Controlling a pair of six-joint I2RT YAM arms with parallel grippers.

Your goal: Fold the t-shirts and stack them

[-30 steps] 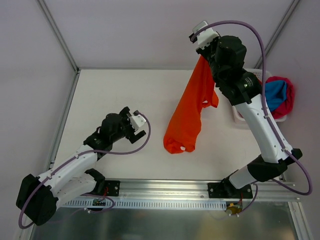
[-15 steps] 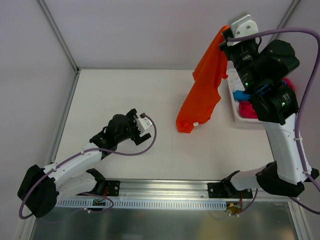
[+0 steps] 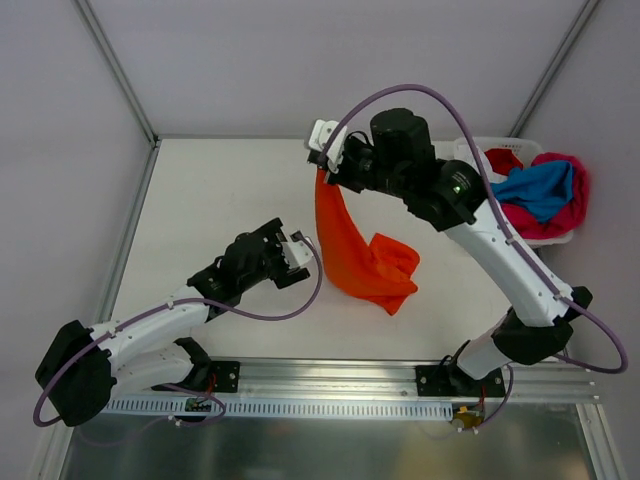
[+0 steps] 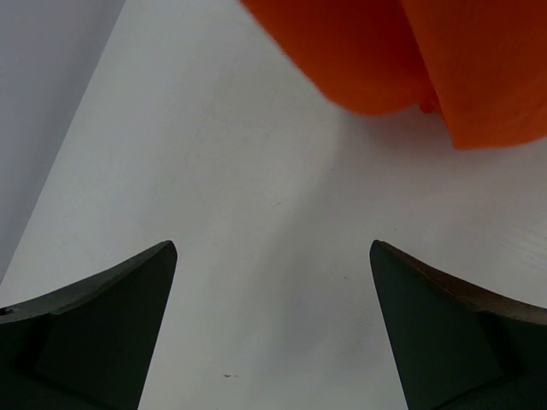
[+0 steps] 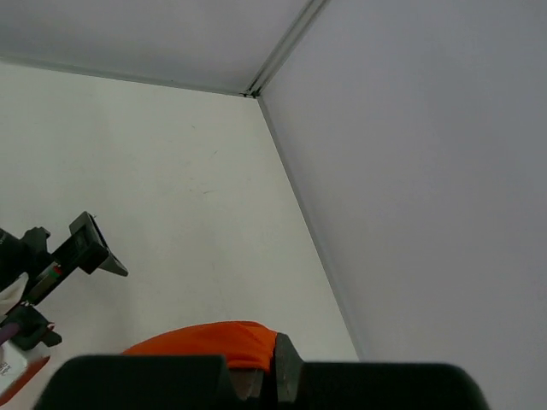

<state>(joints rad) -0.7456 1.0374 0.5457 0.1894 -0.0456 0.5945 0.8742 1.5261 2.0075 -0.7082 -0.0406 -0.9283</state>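
Fingers (image 4: 94, 342) of my left gripper (image 3: 298, 250) stand wide apart with nothing between them. They sit low over the white table (image 3: 210, 190) and point at the orange t-shirt (image 3: 362, 262), which is just beside them but not touching. The orange t-shirt hangs from its upper end as a narrow strip near the table's middle. Its lower part lies bunched on the surface, spreading to the right. My right gripper (image 3: 322, 172) pinches the top of the cloth with its fingers closed on it, and my right wrist camera shows an orange fold right at the closed tips. Far right, at the table's edge, the white basket (image 3: 468, 148) holds a red t-shirt (image 3: 505, 160), a blue t-shirt (image 3: 540, 188) and a magenta-pink t-shirt (image 3: 576, 200) heaped together.
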